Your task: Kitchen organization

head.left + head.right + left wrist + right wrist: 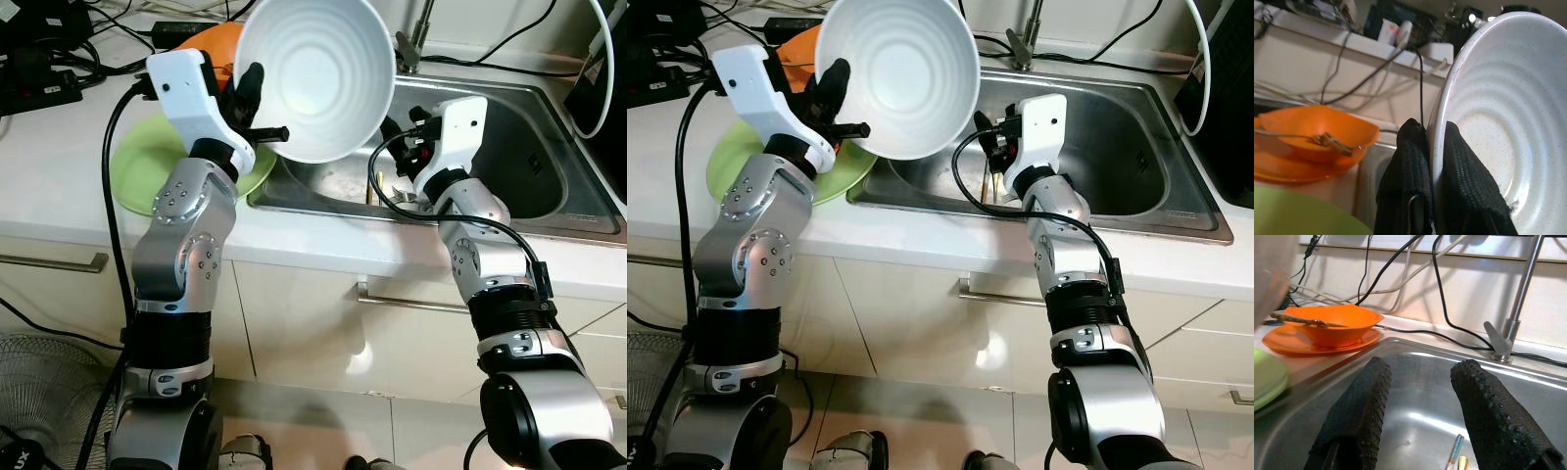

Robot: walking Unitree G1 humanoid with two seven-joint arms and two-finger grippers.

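We have the left gripper [1430, 161] clamped on the white bowl's [313, 73] rim, one finger inside, one outside. Bowl tilted on edge, raised above the counter between green plate [147, 171] and sink [1136, 147]. Right gripper [1420, 416] sits over the sink basin, fingers spread, empty. Further back: orange bowl [1332, 323] on orange plate [1288, 340], faucet [1520, 293].
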